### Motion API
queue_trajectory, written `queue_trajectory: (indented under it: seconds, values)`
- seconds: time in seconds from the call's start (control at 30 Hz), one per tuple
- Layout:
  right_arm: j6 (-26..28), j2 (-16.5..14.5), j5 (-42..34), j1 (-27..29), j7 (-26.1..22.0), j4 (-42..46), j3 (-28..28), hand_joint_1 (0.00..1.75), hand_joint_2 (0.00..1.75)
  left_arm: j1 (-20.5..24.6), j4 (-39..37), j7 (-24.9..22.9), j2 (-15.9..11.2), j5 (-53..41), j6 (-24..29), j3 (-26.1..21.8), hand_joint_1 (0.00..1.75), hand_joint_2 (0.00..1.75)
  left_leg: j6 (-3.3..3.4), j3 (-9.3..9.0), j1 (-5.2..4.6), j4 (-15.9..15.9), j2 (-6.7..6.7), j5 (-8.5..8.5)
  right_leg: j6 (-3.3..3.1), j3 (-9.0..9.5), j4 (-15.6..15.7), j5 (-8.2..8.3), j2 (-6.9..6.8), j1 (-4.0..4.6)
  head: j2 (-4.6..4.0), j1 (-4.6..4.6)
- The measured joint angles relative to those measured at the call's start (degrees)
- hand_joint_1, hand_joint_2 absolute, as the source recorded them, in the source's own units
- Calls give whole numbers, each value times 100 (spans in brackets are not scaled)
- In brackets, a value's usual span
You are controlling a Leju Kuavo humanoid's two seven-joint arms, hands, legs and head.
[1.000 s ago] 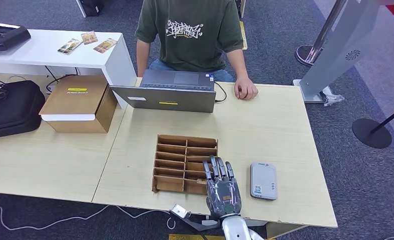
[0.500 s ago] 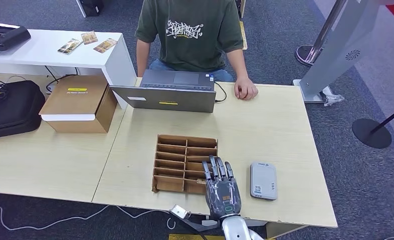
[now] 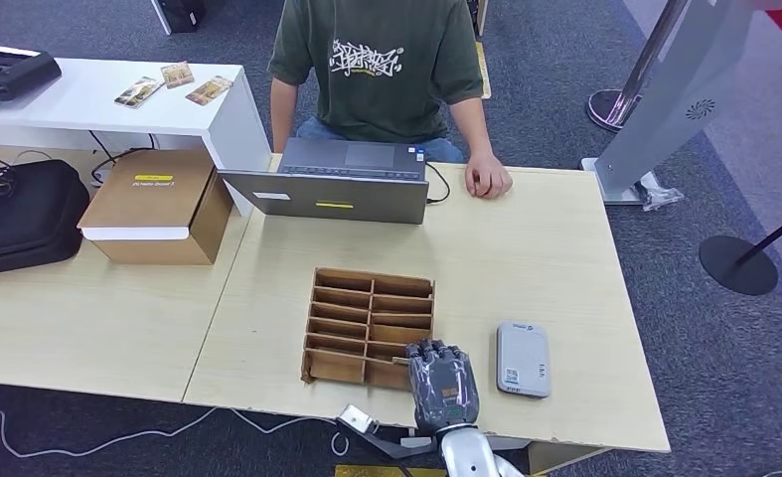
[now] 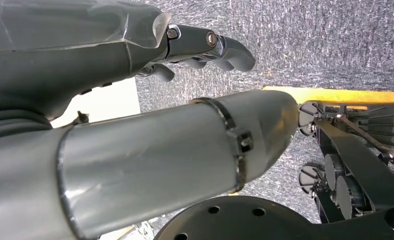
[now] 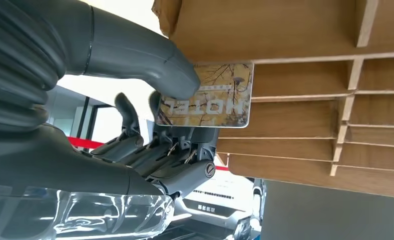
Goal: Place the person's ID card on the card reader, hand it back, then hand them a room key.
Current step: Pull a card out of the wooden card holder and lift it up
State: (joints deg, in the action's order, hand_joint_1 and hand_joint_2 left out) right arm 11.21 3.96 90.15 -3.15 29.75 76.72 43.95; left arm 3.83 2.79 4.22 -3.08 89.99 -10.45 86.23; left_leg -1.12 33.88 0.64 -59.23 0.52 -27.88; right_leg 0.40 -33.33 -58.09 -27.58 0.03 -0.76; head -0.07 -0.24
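Fingers of the right hand point(image 3: 443, 383) are curled in at the near right corner of the cardboard rack point(image 3: 369, 325), which lies flat on the desk point(image 3: 526, 248). From the right wrist view, the thumb point(image 5: 149, 57) presses a room key card point(image 5: 212, 97) against the darker fingers point(image 5: 182, 142), so the card is pinched just outside the rack's wooden dividers point(image 5: 305, 95). The card carries a picture of bare branches and the word HOTEL, which reads upside down in that turned view.

Beside the rack, on its right and apart from it, a small grey card reader point(image 3: 523, 359) lies on the desk, with the right hand between the two. No ID card can be made out on the reader.

Beyond the rack, at the desk's far edge, an open laptop point(image 3: 339, 189) stands with its back to the robot. A person in a dark green T-shirt point(image 3: 377, 65) sits behind it, one hand point(image 3: 488, 179) resting on the desk to the right of the laptop, well apart from the rack.

Left of the rack, a brown cardboard box point(image 3: 158, 204) sits on the neighbouring desk, with a black bag point(image 3: 19, 214) further left.

The left hand point(image 4: 205, 47) hangs over grey carpet, its fingers loosely bent and apart with nothing in them.
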Motion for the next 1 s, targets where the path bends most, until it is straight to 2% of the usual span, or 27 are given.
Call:
queue_trajectory:
  seconds: [0.57,0.77,0.87,1.0]
  values:
    - [47,-14,0,50,52,43,-113,175,175,0,-1,0,0,0,0,0,0,0,0,0,0,0,0,0,0,0,0,0,0,0,1,0]
    - [359,56,-1,88,568,477,-275,175,175,-1,-1,0,2,0,14,0,0,0,0,0,-1,0,0,0,0,0,0,0,0,-1,0,0]
    - [540,213,-1,89,904,821,-364,175,175,-1,-1,5,2,0,30,0,0,0,0,0,-1,0,0,0,0,0,1,0,0,-1,1,0]
    - [719,465,0,106,1024,1306,-579,175,175,-3,-1,22,5,0,36,0,0,0,0,0,-2,-1,0,0,1,0,2,1,0,-2,1,1]
